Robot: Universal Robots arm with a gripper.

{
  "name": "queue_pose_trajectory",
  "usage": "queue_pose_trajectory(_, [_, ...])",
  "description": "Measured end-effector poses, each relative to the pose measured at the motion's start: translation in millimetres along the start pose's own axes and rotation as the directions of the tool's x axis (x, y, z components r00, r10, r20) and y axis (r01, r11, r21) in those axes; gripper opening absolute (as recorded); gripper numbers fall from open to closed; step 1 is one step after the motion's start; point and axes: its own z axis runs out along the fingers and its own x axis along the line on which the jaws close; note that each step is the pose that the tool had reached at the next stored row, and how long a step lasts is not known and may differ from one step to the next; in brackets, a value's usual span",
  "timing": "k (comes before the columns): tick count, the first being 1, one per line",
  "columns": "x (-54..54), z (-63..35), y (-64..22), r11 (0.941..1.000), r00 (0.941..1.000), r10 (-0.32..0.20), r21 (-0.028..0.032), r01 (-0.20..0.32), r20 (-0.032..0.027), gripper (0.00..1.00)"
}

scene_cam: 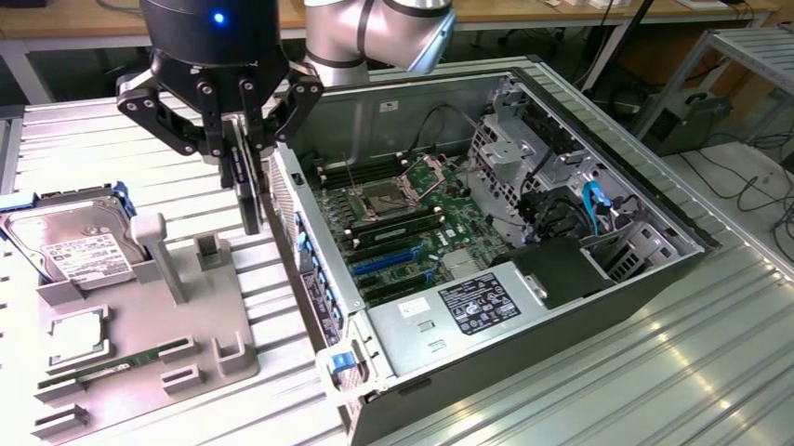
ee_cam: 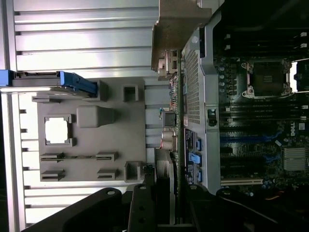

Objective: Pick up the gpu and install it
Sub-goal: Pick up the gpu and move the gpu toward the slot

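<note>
1. Hanging upright and edge-on, the gpu (scene_cam: pixel 251 200) is a thin dark card pinched at its upper part by the gripper (scene_cam: pixel 244 149), whose black fingers press on its two flat faces.
2. In the exterior view the card sits outside the computer case (scene_cam: pixel 546 102), just beside the case's perforated rear wall (scene_cam: pixel 288 200), on the exterior view's left of it.
3. The card's lower end is above the gap between the grey fixture (scene_cam: pixel 186 344) and the case, close to one of the fixture's upright posts (scene_cam: pixel 211 251). Whether it touches anything beneath cannot be told.
4. In the wrist view the gpu (ee_cam: pixel 171 121) runs as a narrow strip between the fixture (ee_cam: pixel 130 130) and the case wall (ee_cam: pixel 193 82), with a blurred metal bracket (ee_cam: pixel 176 29) at its far end.
5. The case lies open on its side on the slatted metal table (scene_cam: pixel 645 372), with the motherboard (scene_cam: pixel 397 214) exposed. Blue expansion slots (scene_cam: pixel 385 265) show on the board, with the power supply (scene_cam: pixel 459 311) near them.
6. On the fixture, a hard drive (scene_cam: pixel 74 246) with a white label stands tilted at the exterior view's left. A square processor chip (scene_cam: pixel 77 330) lies flat in front of it, and a green memory stick (scene_cam: pixel 118 362) rests in a slot holder nearby.
</note>
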Motion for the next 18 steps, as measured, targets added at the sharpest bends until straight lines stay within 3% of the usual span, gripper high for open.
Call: queue_pose_trajectory(18, [-18.4,0.1,0.6,1.0000,1.0000,0.000,0.0000,0.000,-0.0001,0.28])
